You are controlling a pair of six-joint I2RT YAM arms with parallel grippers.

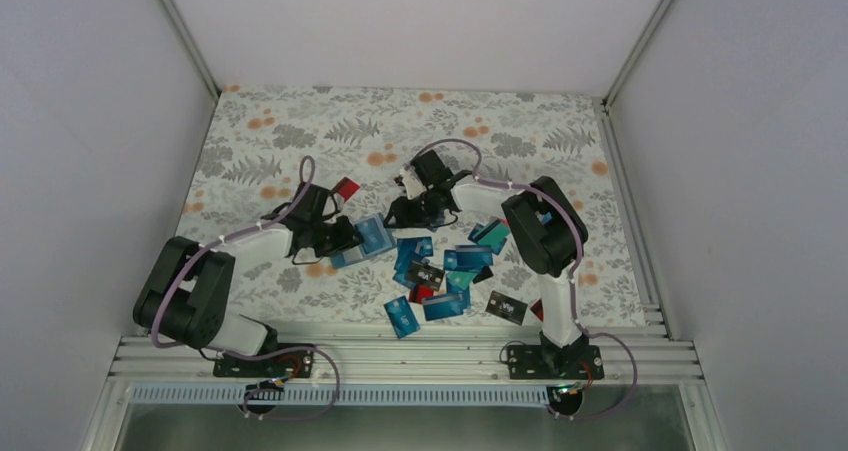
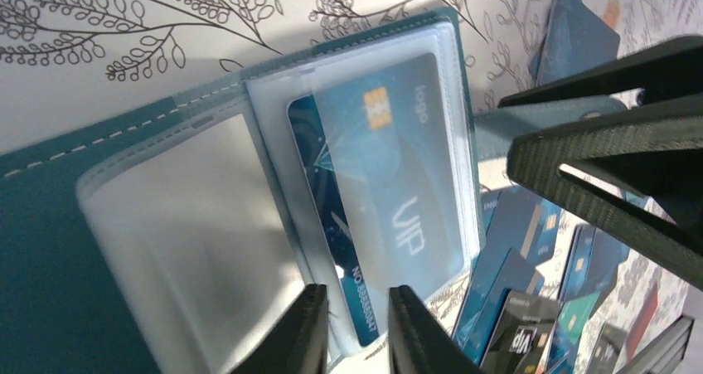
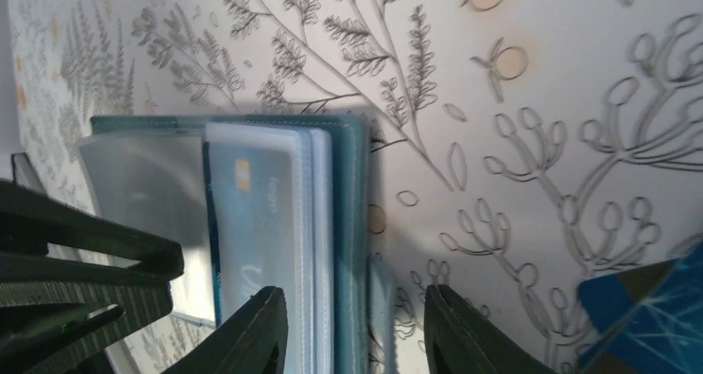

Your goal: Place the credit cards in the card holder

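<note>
The card holder lies open on the patterned table, teal cover down and clear sleeves up. A blue VIP credit card sits partly inside one sleeve, one long edge sticking out. My left gripper hovers over that edge with its jaws a narrow gap apart, and nothing is clearly pinched. My right gripper is open and straddles the holder's teal edge from the other side. Its fingers show in the left wrist view. Several loose credit cards lie scattered to the right of the holder.
A red card lies just behind the left gripper. A blue card lies near the right gripper. White walls close in the table on three sides. The arm bases stand along the near rail.
</note>
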